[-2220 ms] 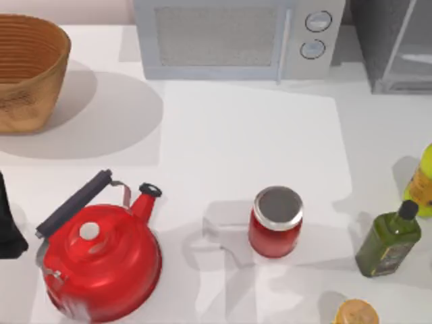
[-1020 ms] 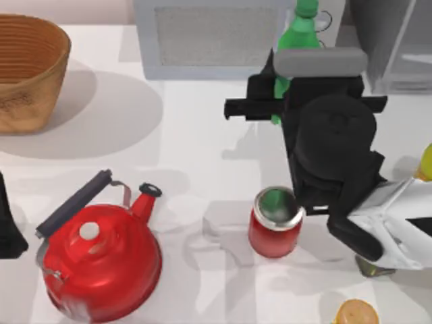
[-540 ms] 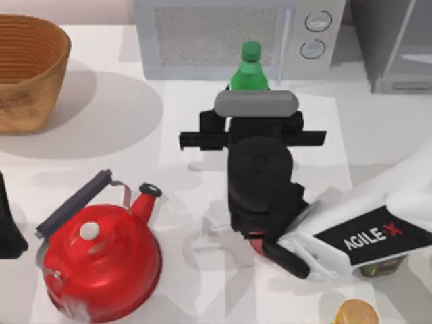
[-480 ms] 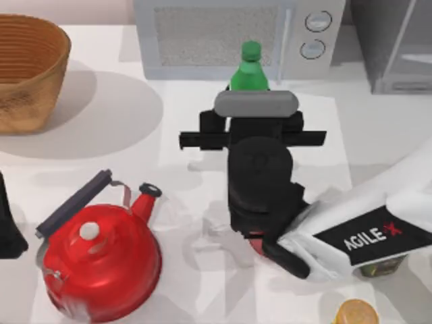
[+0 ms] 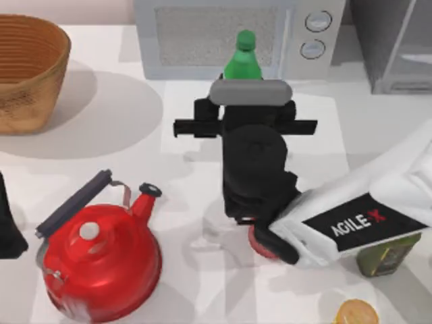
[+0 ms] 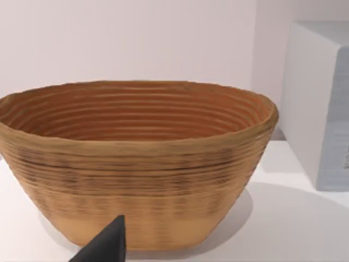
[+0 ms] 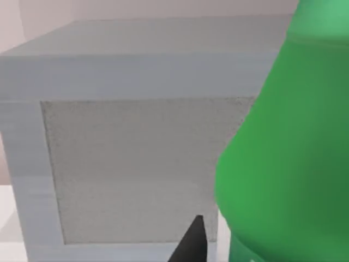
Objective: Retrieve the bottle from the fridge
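Now | right end effector (image 5: 244, 91) pinching bottle (image 5: 242, 59), upright, before microwave (image 5: 223, 34) | fridge (image 5: 395, 44) far right | left end effector (image 6: 103, 248) parked near basket (image 6: 136, 158), grip state indeterminate

Bare white table (image 5: 196, 145) lies open between the woven wicker basket (image 5: 27, 71) and the light grey microwave (image 5: 236, 37), while the shiny red kettle (image 5: 101, 260) blocks the near left and the dark olive glass bottle (image 5: 386, 255) the near right.

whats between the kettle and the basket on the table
Nothing: in the top view, the stretch of white table between the red kettle and the basket is bare apart from the basket's shadow.
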